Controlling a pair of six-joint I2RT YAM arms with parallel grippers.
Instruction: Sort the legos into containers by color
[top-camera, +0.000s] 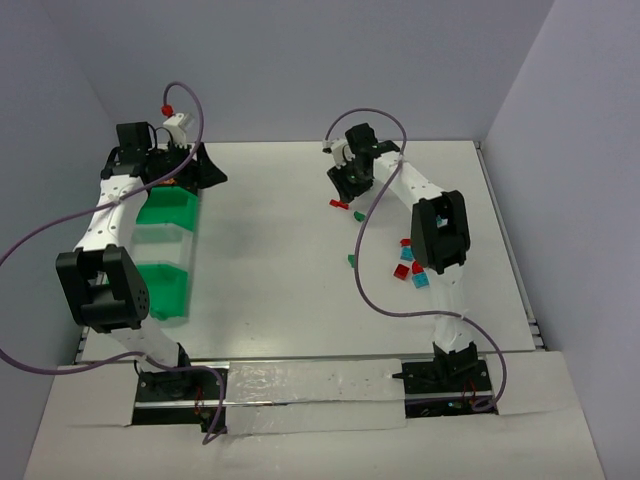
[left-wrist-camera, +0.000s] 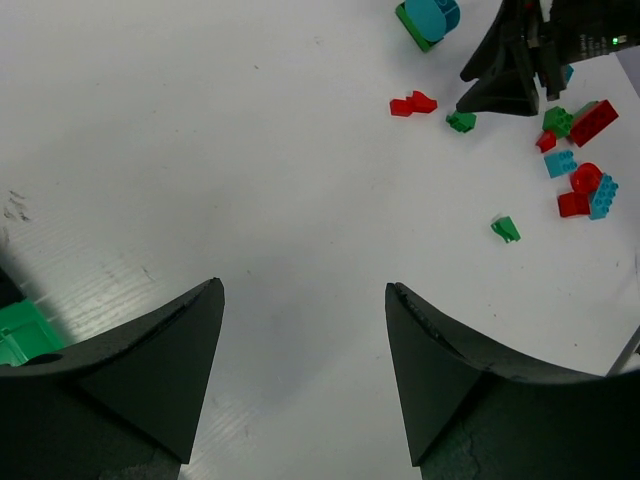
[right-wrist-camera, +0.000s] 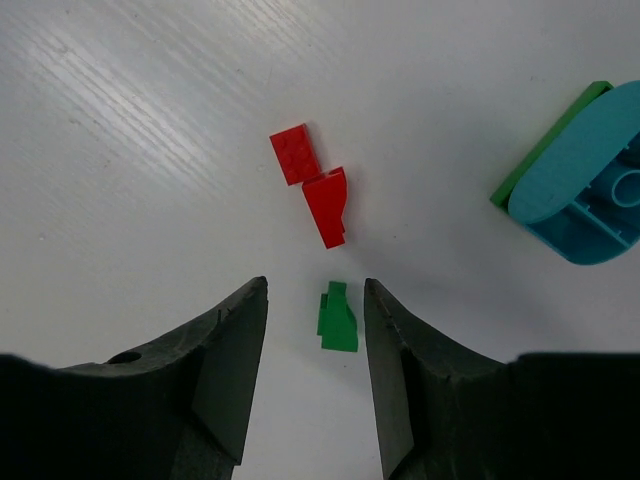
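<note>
Lego (right-wrist-camera: 337, 317), green, sits inside the released right hand (right-wrist-camera: 315, 290), apparently untouched; left hand (left-wrist-camera: 303, 290) likewise released.

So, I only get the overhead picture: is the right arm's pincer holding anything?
Observer: No. Its wrist camera shows the right pincer open, with a small green brick lying on the table between the fingers, not gripped.
Operator: Anything next to that brick?
Observer: Two red bricks, touching each other, just beyond it.
Operator: And the other arm?
Observer: The left pincer is open with nothing between its fingers; the corner of a green bin shows at the edge of its wrist view.
</note>
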